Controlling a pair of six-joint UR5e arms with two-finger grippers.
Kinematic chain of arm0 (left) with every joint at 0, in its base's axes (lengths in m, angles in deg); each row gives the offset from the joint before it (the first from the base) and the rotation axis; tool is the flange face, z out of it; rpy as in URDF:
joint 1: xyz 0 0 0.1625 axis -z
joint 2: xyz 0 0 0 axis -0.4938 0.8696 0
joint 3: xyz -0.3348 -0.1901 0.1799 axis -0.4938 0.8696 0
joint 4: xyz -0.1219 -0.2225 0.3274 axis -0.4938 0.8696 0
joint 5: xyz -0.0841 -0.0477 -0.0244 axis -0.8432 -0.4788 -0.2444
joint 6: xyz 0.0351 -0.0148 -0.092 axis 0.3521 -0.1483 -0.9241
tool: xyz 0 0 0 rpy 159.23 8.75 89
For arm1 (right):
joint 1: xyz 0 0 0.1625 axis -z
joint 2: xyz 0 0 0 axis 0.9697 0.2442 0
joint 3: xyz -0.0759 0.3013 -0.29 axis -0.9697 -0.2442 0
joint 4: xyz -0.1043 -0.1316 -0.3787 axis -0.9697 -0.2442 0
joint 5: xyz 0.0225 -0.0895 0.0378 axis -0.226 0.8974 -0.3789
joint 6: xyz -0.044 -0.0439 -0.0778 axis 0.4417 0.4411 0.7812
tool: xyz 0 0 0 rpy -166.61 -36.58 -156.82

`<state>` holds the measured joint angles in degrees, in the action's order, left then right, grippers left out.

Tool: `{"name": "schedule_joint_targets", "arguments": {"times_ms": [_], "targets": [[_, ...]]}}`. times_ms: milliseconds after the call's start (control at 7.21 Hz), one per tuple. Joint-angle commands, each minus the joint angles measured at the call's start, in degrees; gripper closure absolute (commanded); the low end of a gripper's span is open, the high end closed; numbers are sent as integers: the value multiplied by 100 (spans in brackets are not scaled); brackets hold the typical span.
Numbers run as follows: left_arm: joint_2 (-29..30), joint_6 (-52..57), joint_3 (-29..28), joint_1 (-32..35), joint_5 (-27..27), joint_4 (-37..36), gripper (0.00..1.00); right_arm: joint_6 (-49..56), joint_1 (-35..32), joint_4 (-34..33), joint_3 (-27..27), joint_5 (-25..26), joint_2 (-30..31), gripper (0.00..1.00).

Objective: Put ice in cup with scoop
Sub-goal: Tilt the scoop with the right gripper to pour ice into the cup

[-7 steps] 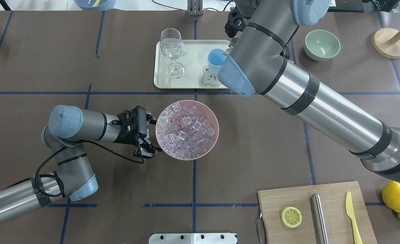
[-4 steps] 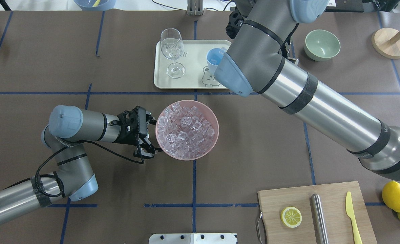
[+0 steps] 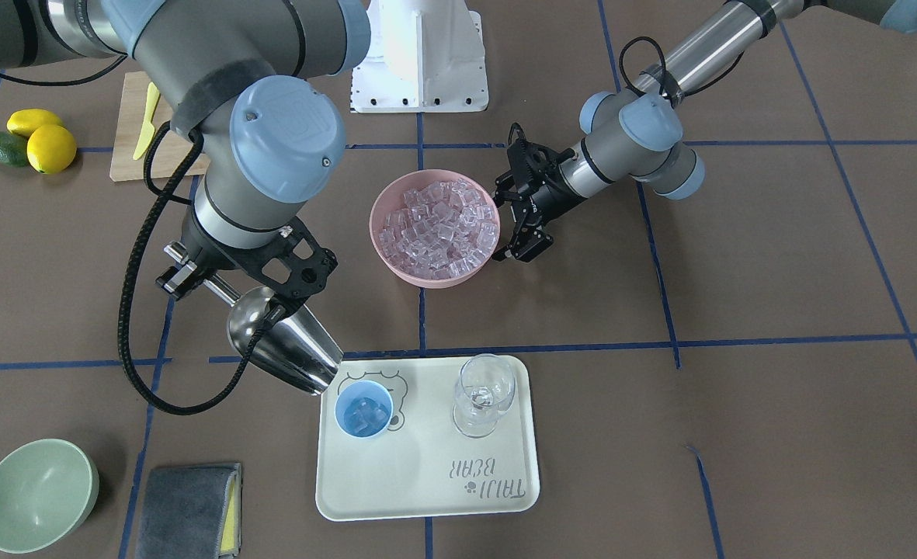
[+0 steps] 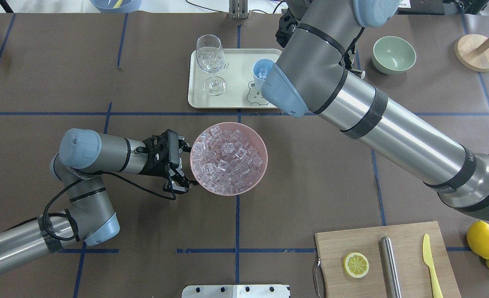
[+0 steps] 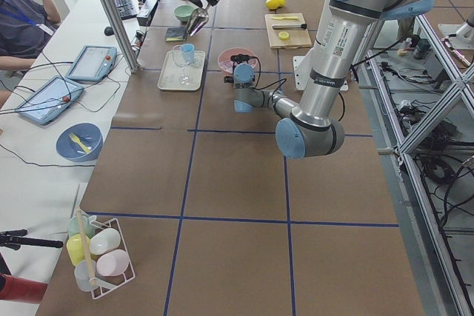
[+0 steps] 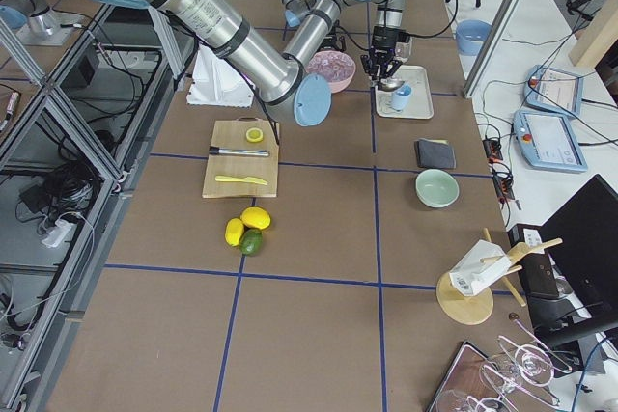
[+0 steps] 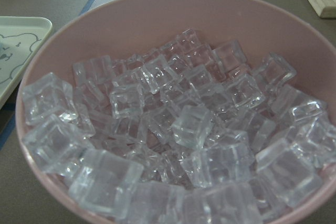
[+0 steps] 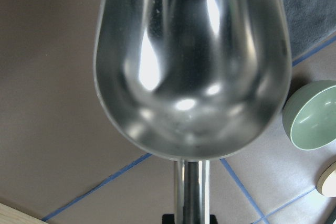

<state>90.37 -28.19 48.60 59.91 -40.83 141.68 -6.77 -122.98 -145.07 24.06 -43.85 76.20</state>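
Observation:
My right gripper (image 3: 194, 273) is shut on the thin handle of the silver scoop (image 3: 283, 341). The scoop is tilted mouth-down, its lip just above the rim of the light-blue cup (image 3: 363, 409). A few ice cubes (image 3: 362, 419) lie in the cup. In the right wrist view the scoop's trough (image 8: 191, 66) is empty. In the overhead view my right arm hides the scoop and part of the cup (image 4: 261, 71). More ice (image 4: 227, 159) fills a pink bowl (image 4: 265, 159). My left gripper (image 4: 187, 166) is open, its jaws against the bowl's left side.
The cup stands on a cream tray (image 3: 427, 481) beside a clear stemmed glass (image 3: 485, 396). A pale green bowl (image 3: 35, 493) and a grey cloth (image 3: 186, 508) lie near the tray. A cutting board (image 4: 343, 240) holds a lemon half, a steel cylinder (image 4: 390, 267) and a yellow knife.
My right arm shifted slightly toward the cup. Clear cubes now show in the cup, whose inside was plain blue before. My left arm and the pink bowl have not moved.

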Motion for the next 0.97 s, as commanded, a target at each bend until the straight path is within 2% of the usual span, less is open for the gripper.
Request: {"name": "schedule_joint_targets", "arguments": {"times_ms": [0,554,832], "targets": [[0,0,0,0,0,0,0,1,0,1,8,0,-14,100],[0,0,0,0,0,0,0,1,-9,9,17,-8,-5,100],[0,0,0,0,0,0,0,-130,-236,9,9,-331,56,100]]}}
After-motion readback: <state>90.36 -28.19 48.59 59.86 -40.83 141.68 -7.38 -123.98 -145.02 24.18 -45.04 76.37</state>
